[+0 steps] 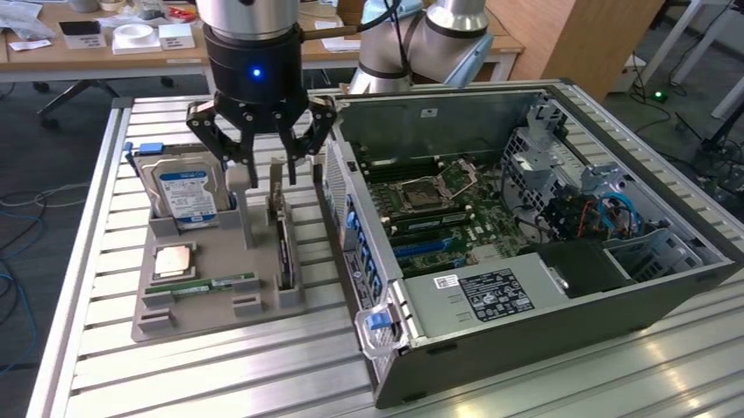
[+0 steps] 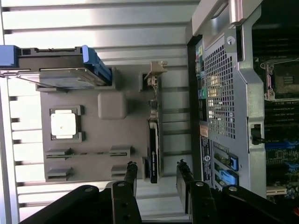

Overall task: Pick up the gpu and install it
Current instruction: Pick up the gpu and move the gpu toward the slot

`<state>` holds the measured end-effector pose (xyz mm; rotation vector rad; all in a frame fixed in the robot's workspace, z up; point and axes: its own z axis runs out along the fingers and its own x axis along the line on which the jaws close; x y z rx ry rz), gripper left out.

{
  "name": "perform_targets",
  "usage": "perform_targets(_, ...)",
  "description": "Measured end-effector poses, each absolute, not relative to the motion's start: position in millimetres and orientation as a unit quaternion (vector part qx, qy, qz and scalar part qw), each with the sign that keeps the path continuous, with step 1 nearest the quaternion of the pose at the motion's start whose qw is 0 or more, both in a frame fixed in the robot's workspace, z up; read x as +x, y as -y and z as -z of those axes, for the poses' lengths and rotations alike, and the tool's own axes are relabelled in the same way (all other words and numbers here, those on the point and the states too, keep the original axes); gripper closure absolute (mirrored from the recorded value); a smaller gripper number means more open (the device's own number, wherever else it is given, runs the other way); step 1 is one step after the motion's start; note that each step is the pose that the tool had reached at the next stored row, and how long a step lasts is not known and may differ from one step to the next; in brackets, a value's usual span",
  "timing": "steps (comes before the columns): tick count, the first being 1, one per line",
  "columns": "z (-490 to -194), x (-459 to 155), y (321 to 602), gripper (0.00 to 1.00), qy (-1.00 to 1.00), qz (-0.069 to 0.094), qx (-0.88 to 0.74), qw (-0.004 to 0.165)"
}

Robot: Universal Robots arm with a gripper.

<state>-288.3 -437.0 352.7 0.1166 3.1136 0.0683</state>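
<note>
The gpu [image 1: 282,237] is a thin dark card standing on edge in a slot on the exterior view's right of the grey holder tray [image 1: 207,306]. In the wrist view the gpu [image 2: 153,142] runs lengthwise, with its silvery bracket at the far end. My gripper [image 1: 275,165] hangs above the card, open, with nothing between its fingers. In the wrist view the gripper [image 2: 157,170] has one black finger on each side of the card's line, apart from it.
On the tray [image 2: 112,154] also sit a hard drive [image 1: 186,193] with a blue-white label, a CPU [image 1: 174,259] and a memory stick [image 1: 215,283]. An open computer case [image 1: 524,218] with its motherboard [image 1: 430,196] exposed lies just beside the tray on the slatted metal table [image 1: 104,366].
</note>
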Motion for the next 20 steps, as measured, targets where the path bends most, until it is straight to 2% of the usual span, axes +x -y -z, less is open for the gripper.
perform_targets(20, -325.6, -288.3, 437.0, 0.53, -0.999, -0.022, 0.037, 0.012)
